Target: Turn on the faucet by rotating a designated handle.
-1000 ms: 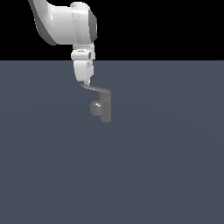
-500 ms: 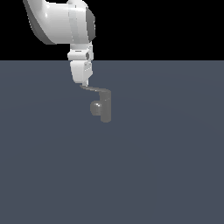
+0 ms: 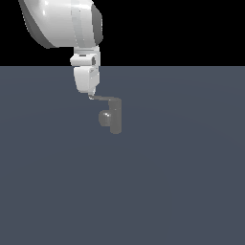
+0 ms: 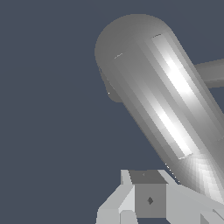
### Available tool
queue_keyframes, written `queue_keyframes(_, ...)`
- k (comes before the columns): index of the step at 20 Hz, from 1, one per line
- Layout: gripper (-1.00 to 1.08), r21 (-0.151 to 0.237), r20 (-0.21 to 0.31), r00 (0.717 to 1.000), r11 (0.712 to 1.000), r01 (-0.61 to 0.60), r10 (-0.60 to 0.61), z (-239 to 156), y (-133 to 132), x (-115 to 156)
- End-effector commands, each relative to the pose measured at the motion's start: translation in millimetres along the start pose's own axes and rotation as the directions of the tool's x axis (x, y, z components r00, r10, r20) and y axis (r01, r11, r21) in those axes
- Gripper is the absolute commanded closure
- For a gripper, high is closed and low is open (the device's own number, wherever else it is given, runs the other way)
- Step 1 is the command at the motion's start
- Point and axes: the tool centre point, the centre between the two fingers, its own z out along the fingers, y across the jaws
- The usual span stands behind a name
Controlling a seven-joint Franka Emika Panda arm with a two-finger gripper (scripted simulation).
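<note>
The faucet (image 3: 115,118) is a small dull-grey upright cylinder with a rounded spout (image 3: 105,117) on its side, toward the exterior view's left. Its thin handle (image 3: 103,99) runs from the top of the body toward the exterior view's left. My gripper (image 3: 89,94) hangs from the white arm with its fingertips at the handle's free end, touching it, and they look shut with nothing between them. A large grey cylinder of the faucet (image 4: 157,100) fills the wrist view close up, and my gripper (image 4: 151,205) sits right beside its near end.
The faucet stands on a flat dark blue-grey floor (image 3: 167,191) that stretches all around it. The bulky white arm (image 3: 62,21) comes down from the exterior view's upper left. No other objects show.
The gripper has shifted slightly toward the exterior view's left and stays at the handle's tip. The faucet body has not moved.
</note>
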Motion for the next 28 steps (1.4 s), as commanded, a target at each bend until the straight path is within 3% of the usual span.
queue_keyframes(1,1.08,-0.004,0.001,1.000,1.000,0.005,-0.005,0,9,-4)
queue_keyframes(28,1.08,-0.003,0.001,1.000,1.000,0.004,-0.004,0,67,31)
